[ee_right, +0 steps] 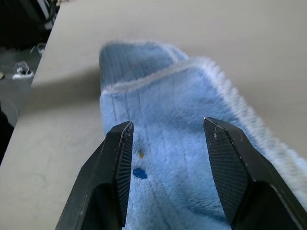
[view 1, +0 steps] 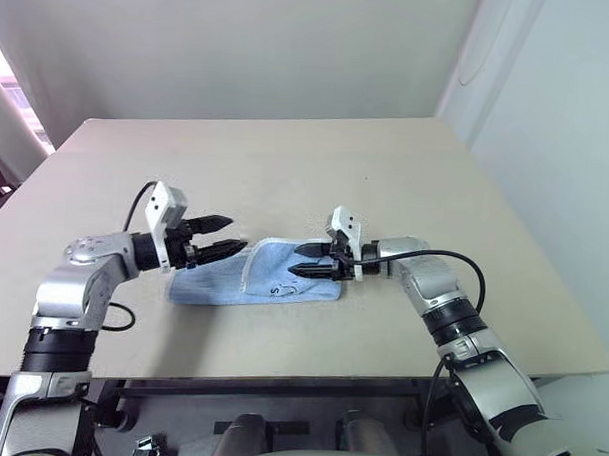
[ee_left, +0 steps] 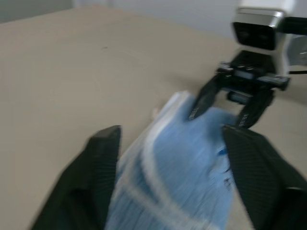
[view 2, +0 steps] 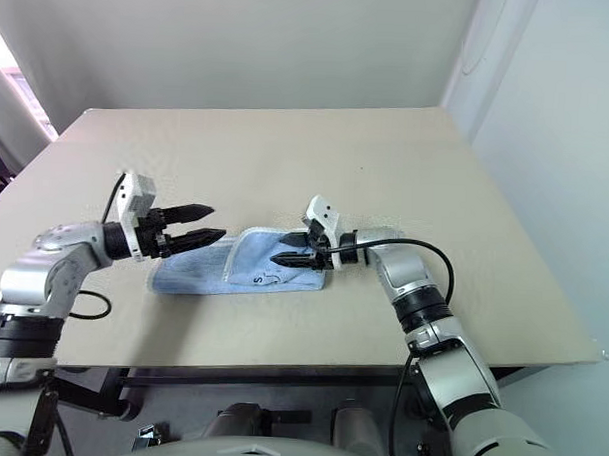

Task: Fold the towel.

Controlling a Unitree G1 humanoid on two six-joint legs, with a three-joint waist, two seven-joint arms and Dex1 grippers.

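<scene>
Left eye view shows the towel (view 1: 253, 276), soft, light and floppy, lying folded on the table (view 1: 287, 167) between the empty, parted left gripper (view 1: 222, 237) and right gripper (view 1: 305, 261); grab its stitched edge.

a wide beige table (view 1: 287, 157) with a matte, bare top stands against a plain white wall (view 1: 241, 46). to one side a second pale wall (view 1: 557, 147) meets it at a corner. bright daylight comes in at the far edge (view 1: 2, 67), by a light curtain-like shape. below the table's near edge, dark frame bars (view 1: 269, 392) show.
</scene>
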